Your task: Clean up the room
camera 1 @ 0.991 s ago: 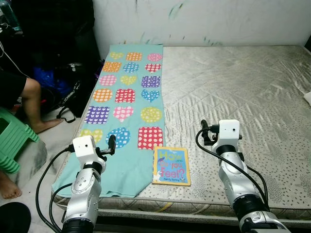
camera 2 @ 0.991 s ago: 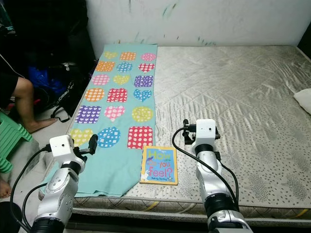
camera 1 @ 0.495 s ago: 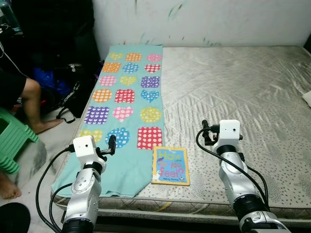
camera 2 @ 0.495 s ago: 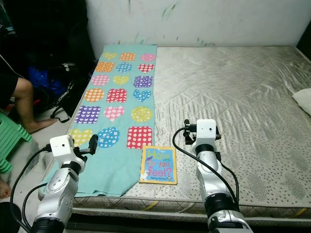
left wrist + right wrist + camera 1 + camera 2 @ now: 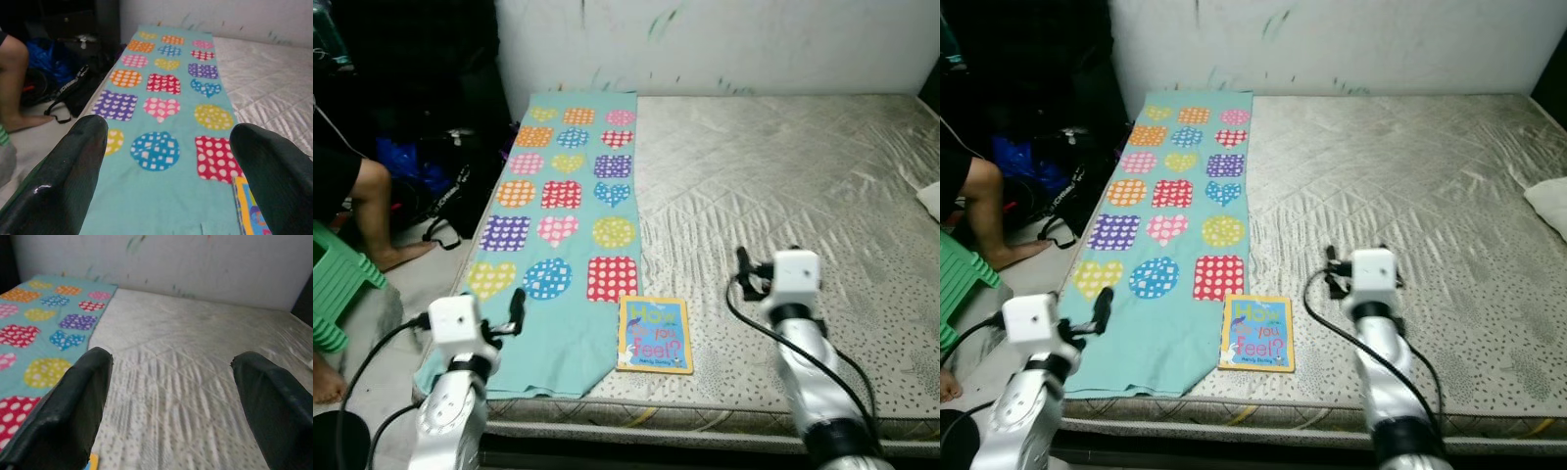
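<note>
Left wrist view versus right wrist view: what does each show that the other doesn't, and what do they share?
The left wrist view alone has the person's leg, the dark bags on the floor and the book edge beside the open left gripper. The right wrist view alone has the long stretch of bare mattress ahead of the open right gripper. Both share the teal patterned blanket and the white wall.

A bare quilted mattress lies against a white, paint-marked wall. Left of the mattress, a person's bare leg rests beside a green plastic stool.
</note>
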### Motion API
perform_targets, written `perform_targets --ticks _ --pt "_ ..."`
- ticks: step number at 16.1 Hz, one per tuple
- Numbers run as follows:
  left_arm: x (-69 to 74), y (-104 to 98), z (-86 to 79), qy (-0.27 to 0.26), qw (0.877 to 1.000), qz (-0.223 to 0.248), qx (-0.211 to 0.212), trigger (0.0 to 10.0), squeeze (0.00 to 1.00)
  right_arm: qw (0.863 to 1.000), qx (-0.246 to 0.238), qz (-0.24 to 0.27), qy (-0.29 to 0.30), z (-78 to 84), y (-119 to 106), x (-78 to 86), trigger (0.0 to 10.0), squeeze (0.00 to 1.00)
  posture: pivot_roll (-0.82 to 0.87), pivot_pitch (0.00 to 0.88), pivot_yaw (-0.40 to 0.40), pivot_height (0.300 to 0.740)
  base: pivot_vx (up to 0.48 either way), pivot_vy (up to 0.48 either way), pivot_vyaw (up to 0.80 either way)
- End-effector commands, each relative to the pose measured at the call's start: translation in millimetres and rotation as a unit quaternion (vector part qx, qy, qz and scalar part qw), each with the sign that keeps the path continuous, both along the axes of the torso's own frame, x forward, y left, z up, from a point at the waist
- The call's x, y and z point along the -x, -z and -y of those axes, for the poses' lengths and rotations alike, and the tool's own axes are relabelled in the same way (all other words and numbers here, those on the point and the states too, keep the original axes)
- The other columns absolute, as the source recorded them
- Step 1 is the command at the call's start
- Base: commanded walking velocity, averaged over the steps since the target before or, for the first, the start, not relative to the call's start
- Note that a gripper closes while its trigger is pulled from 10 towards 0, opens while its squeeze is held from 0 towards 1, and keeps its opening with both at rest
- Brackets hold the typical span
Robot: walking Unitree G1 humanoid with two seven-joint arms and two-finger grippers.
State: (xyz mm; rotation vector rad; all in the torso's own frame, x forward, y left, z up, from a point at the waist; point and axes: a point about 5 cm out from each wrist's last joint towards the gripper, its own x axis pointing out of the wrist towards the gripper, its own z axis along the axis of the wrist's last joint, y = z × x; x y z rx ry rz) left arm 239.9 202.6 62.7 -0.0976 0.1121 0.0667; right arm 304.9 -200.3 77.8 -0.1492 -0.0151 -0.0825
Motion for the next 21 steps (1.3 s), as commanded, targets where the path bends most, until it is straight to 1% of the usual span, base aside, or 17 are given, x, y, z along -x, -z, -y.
perform_targets --ticks 1,2,3,6,8,11,17,21 --pt "2.7 -1 -6.8 -0.009 1.0 -0.006 -0.006 10.0 0.0 1.0 -0.001 -0.01 0.003 4.4 1 3.7 10.0 0.0 -0.08 0.0 0.033 0.74 0.0 0.0 -0.43" --pt "3.2 -1 -7.6 -0.01 1.0 -0.008 -0.006 10.0 0.0 1.0 0.003 -0.014 0.003 5.2 2 4.8 10.0 0.0 -0.08 0.0 0.033 0.74 0.0 0.0 -0.43" --pt "1.6 -3 -7.0 -0.008 1.0 -0.009 -0.008 10.0 0.0 1.0 -0.009 -0.021 0.01 6.9 4 6.5 10.0 0.0 -0.09 0.0 0.037 0.74 0.0 0.0 -0.8" --pt "-2.0 -6 -2.7 -0.001 1.0 -0.007 -0.007 10.0 0.0 1.0 -0.007 -0.014 0.008 4.2 -2 3.3 10.0 0.0 -0.09 0.0 0.044 0.74 0.0 0.0 -0.8" --pt "-3.2 -7 0.7 0.005 1.0 -0.007 0.005 10.0 0.0 1.0 -0.008 -0.015 0.008 3.0 -4 2.2 10.0 0.0 -0.09 0.0 0.042 0.74 0.0 0.0 -0.8" --pt "-3.1 -6 0.5 0.002 1.0 -0.01 0.016 10.0 0.0 1.0 -0.008 -0.016 0.005 1.7 -5 1.5 10.0 0.0 -0.08 0.0 0.038 0.74 0.0 0.0 -0.8" --pt "-4.6 -5 1.7 0.006 1.0 -0.015 0.016 10.0 0.0 1.0 -0.007 -0.015 0.007 1.4 -7 -1.7 10.0 0.0 -0.09 0.0 0.039 0.74 0.0 0.0 -0.8" --pt "-5.0 -5 1.3 0.005 1.0 -0.016 0.016 10.0 0.0 1.0 -0.006 -0.015 0.013 4.1 -7 -1.8 10.0 0.0 -0.09 0.0 0.04 0.74 0.0 0.0 -0.8"
